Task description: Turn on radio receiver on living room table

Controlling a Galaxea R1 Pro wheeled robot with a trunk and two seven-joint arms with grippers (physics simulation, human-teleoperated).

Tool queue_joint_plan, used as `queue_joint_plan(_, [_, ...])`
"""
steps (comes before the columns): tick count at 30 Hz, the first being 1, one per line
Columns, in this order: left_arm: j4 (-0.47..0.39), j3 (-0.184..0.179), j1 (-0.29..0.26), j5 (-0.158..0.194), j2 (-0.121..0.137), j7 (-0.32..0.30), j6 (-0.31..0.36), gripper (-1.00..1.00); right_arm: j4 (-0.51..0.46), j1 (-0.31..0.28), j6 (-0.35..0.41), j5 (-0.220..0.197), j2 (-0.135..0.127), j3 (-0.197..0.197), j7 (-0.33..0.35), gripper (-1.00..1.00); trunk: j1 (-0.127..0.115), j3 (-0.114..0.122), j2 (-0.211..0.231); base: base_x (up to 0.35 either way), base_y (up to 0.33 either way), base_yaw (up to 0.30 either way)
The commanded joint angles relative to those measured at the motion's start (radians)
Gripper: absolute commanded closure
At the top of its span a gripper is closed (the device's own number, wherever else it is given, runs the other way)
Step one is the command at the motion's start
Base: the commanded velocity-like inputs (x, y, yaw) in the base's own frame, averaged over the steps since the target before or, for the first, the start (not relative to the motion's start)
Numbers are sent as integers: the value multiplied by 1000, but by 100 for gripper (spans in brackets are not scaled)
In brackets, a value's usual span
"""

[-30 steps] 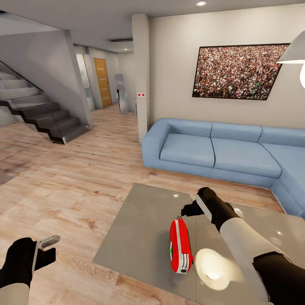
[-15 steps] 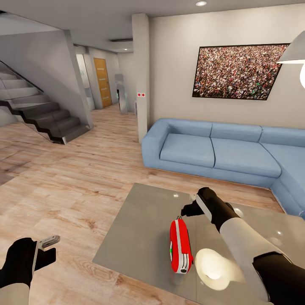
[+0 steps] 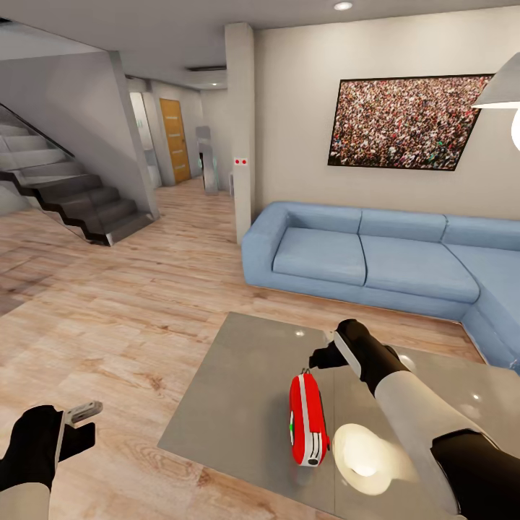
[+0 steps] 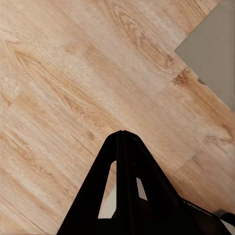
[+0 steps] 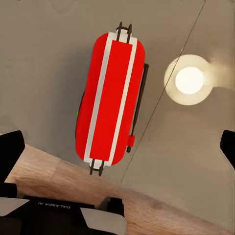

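Item: glossy red rounded radio receiver (image 3: pixel 308 420) on grey reflective low table (image 3: pixel 231 390); right gripper (image 3: pixel 323 355) released, just beyond; recommended lowering squarely before pressing; left gripper (image 4: pixel 122 136) clenched, idle.

The grey table (image 3: pixel 231 404) is bare all round the red radio receiver (image 3: pixel 307 419), which stands alone at lower centre of the head view, so its top and both long sides lie open to approach. The right gripper (image 3: pixel 323 354) hangs just above and beyond it with fingers spread wide (the right wrist view has the radio between them, untouched). The blue sofa (image 3: pixel 375 263) closes off the far side at centre right; wood floor (image 3: pixel 108 325) lies open at left.
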Motion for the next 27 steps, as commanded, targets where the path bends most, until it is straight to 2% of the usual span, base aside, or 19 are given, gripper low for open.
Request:
queue_joint_plan(1, [0, 0, 0, 0, 0, 0, 0, 100, 0, 0, 0, 1, 0, 0, 0, -100, 0, 0, 0, 0, 0, 0])
queue_joint_plan(4, [0, 0, 0, 0, -1, 0, 0, 100, 0, 0, 2, 10, -1, 3, -3, -100, 0, 0, 0, 0, 0, 0])
queue_joint_plan(22, [-1, -1, 0, -1, -18, 0, -2, 100, 2, 0, 2, 5, -1, 3, -3, -100, 0, 0, 0, 0, 0, 0])
queue_joint_plan(27, [-1, -2, 0, -2, -19, 0, 0, 100, 2, 0, 2, 2, -1, 4, -3, -100, 0, 0, 0, -315, 0, 0])
